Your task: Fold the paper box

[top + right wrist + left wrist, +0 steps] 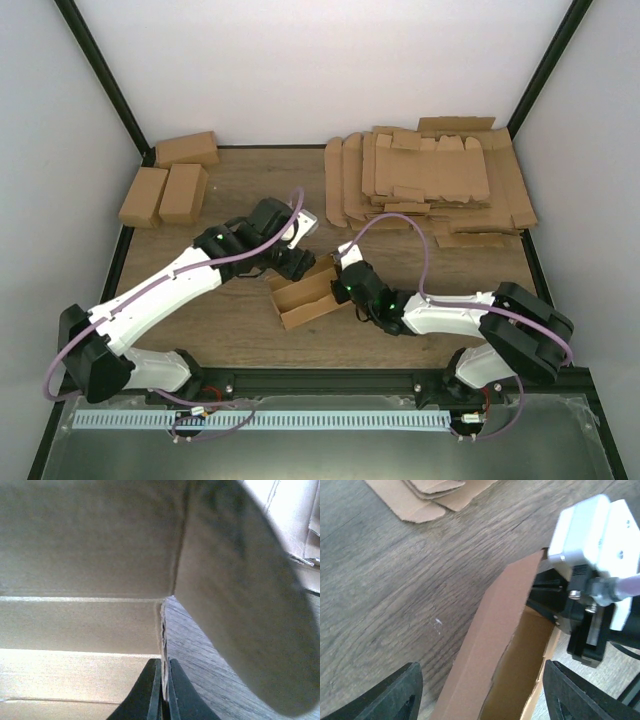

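Note:
The paper box (308,297) lies partly folded at the table's middle, an open brown trough with raised walls. My left gripper (295,262) hovers over its far-left end. In the left wrist view this gripper (482,700) is open, and the box's long wall (490,645) runs between the fingers (395,695) without touching either one. My right gripper (345,285) is at the box's right end. In the right wrist view this gripper (162,690) is shut on the thin edge of an end panel, with the box's inside (80,605) to the left and a curved flap (235,605) to the right.
A big stack of flat cardboard blanks (430,180) fills the back right. Three folded cartons (165,190) sit at the back left. The right arm's white wrist camera (595,535) is close beside the left gripper. Dark frame posts and white walls bound the table.

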Controlling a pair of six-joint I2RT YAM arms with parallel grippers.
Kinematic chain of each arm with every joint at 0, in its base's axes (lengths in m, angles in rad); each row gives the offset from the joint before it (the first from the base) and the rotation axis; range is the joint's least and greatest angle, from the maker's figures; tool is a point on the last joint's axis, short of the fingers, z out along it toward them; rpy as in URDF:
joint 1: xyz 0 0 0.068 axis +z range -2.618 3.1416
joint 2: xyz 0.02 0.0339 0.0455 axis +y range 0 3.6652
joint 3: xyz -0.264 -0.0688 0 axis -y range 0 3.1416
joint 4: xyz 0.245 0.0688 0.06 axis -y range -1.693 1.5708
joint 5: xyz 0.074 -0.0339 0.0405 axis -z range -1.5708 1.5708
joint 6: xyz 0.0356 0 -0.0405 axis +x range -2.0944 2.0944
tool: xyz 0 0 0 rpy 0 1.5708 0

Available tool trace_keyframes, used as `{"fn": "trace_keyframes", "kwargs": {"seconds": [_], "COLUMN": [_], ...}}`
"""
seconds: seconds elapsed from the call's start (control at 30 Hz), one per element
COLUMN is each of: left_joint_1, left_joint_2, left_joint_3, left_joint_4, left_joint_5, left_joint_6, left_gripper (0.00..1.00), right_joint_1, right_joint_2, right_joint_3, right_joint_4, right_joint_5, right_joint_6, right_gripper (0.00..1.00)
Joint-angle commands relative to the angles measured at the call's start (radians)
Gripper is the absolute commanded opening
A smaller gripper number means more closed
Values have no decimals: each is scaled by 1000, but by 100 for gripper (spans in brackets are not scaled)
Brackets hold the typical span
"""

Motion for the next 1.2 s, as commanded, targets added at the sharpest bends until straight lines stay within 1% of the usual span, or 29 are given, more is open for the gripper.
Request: {"fn": "trace_keyframes", "kwargs": {"seconds": [0.0, 0.2, 0.43, 0.5, 0.57, 0.6, 0.63, 0.77, 0.9, 1.07, 1.17], "left_joint_1": [-5, -15, -36, -43, -51, -54, -62, -104, -134, -156, -165], "left_joint_2": [-25, 39, 64, 72, 77, 80, 84, 92, 97, 101, 107], "left_joint_3": [6, -9, -19, -20, -19, -19, -20, -16, -12, -17, -24], "left_joint_4": [30, 17, 17, 15, 14, 14, 13, 1, -3, -1, 3], "left_joint_5": [68, 64, 57, 48, 19, 1, -16, -94, -131, -146, -146], "left_joint_6": [88, 79, 84, 82, 75, 70, 67, 60, 50, 38, 33], "left_gripper": [68, 53, 40, 28, 12, 6, 4, 4, 4, 4, 4], "right_joint_1": [9, 8, 8, 8, 8, 9, 8, 8, 7, 6, 6], "right_joint_2": [11, 7, 4, -1, -8, -14, -19, -51, -90, -149, -206], "right_joint_3": [22, 23, 30, 36, 42, 46, 49, 63, 84, 90, 92], "right_joint_4": [0, 12, 11, 3, -7, -17, -24, -61, -127, -232, -303], "right_joint_5": [-12, -14, -11, -13, -18, -23, -32, -65, -84, -96, -114], "right_joint_6": [-37, -50, -55, -56, -58, -61, -68, -85, -64, -16, 24], "right_gripper": [1, 1, 1, 1, 1, 2, 4, 13, 32, 48, 59]}}
